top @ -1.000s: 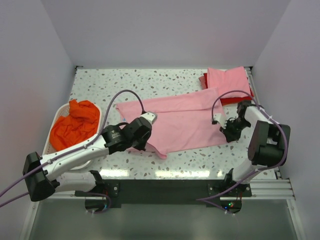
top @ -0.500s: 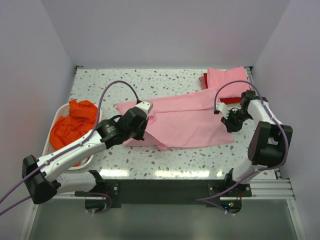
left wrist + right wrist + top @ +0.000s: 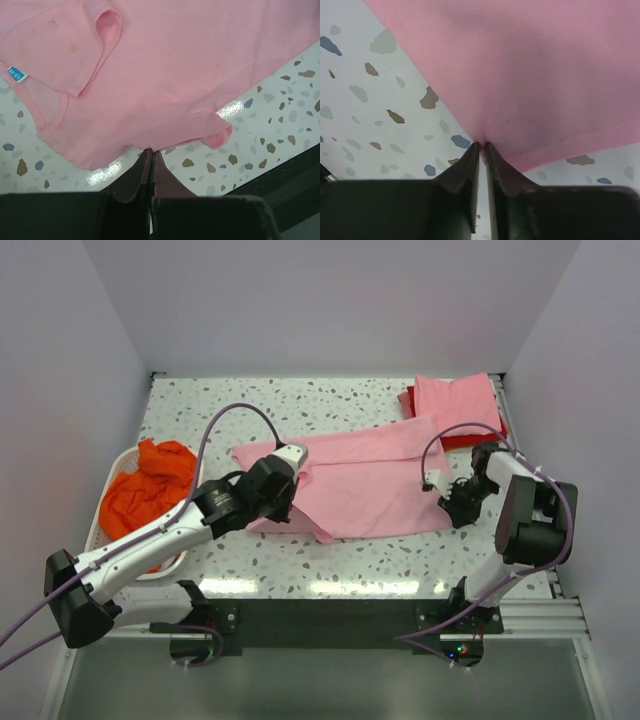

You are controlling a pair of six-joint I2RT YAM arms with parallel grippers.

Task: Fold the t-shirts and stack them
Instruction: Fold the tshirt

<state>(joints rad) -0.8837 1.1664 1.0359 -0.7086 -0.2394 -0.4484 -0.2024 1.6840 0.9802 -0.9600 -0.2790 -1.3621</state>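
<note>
A light pink t-shirt [image 3: 370, 480] lies spread across the middle of the table, its blue neck label [image 3: 16, 74] showing in the left wrist view. My left gripper [image 3: 280, 505] [image 3: 151, 150] is shut on the shirt's near left edge. My right gripper [image 3: 457, 505] [image 3: 482, 145] is at the shirt's right edge. Its jaws stand a narrow slit apart, with a pucker of the pink cloth [image 3: 530, 75] still between the tips. A folded pink t-shirt [image 3: 455, 405] rests on a red one [image 3: 472, 441] at the back right. An orange t-shirt [image 3: 150, 490] is bunched in the basket.
The white slotted laundry basket [image 3: 113, 468] stands at the table's left edge. The speckled tabletop [image 3: 300, 400] ends at a dark front edge [image 3: 330, 615] near the arm bases. Walls close in the left, back and right sides.
My left gripper has carried the near shirt edge away from the front edge. My right gripper swung back, then returned, and its jaws have parted slightly.
</note>
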